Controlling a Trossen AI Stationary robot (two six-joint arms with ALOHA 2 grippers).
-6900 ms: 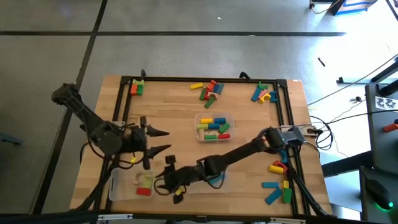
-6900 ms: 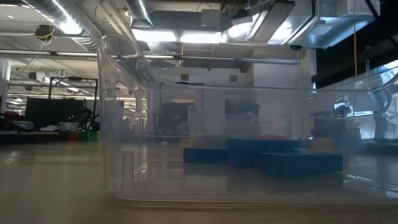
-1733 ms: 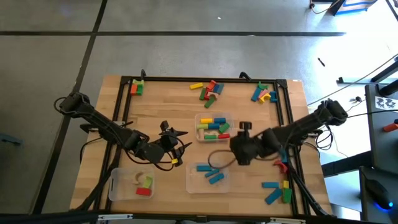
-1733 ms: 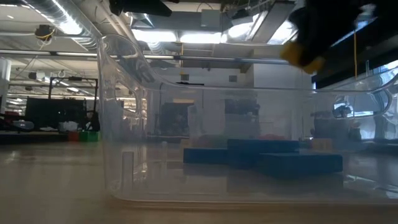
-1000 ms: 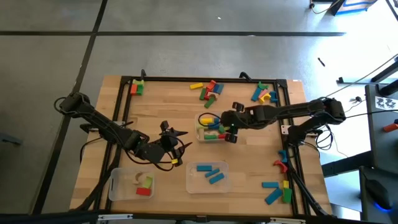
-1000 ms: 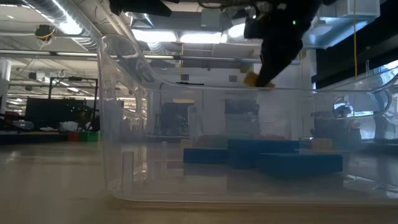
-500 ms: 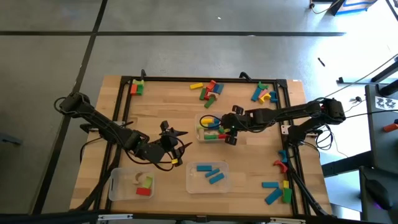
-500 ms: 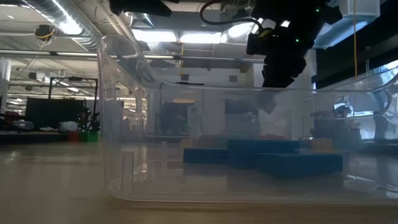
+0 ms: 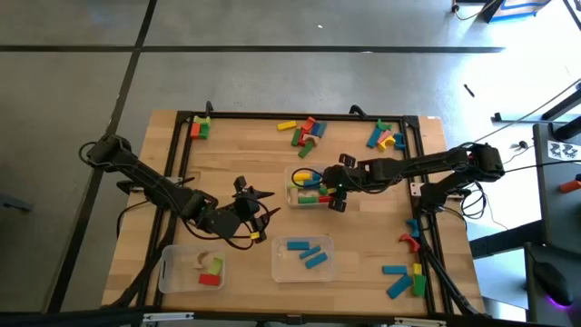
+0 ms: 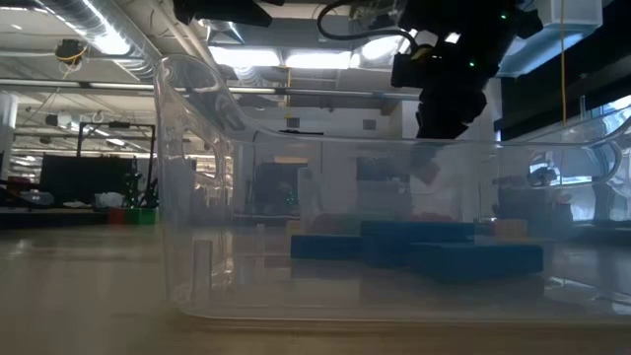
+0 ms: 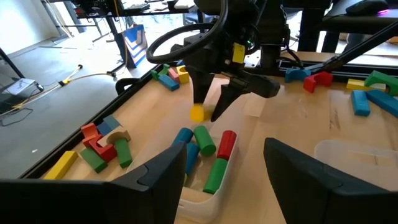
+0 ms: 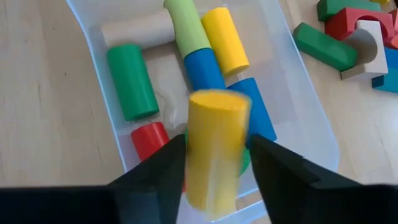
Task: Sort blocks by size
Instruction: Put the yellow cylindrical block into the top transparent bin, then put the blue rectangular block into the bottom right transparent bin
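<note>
My right gripper (image 9: 333, 184) hangs open over the clear middle tray (image 9: 338, 170), which holds several short cylinder blocks, green, red, blue, yellow and tan (image 12: 134, 81). A yellow cylinder block (image 12: 214, 146) shows blurred between its fingers. In the left wrist view this yellow block (image 11: 196, 112) is in the air just below the right gripper's (image 11: 214, 96) spread fingertips, above the tray (image 11: 186, 199). My left gripper (image 9: 259, 211) is open and empty above the table, left of the tray.
Two more clear trays stand near the front edge: one with blue bars (image 9: 304, 257), one with red, green and tan pieces (image 9: 195, 270). Loose blocks lie at the far edge (image 9: 307, 130), far right (image 9: 386, 136), far left (image 9: 200, 127) and near right (image 9: 404, 272).
A second ago the yellow block sat at my right gripper's fingertips above the middle tray. Now it has left the fingers and is dropping toward the tray. My right gripper has stayed over the tray.
</note>
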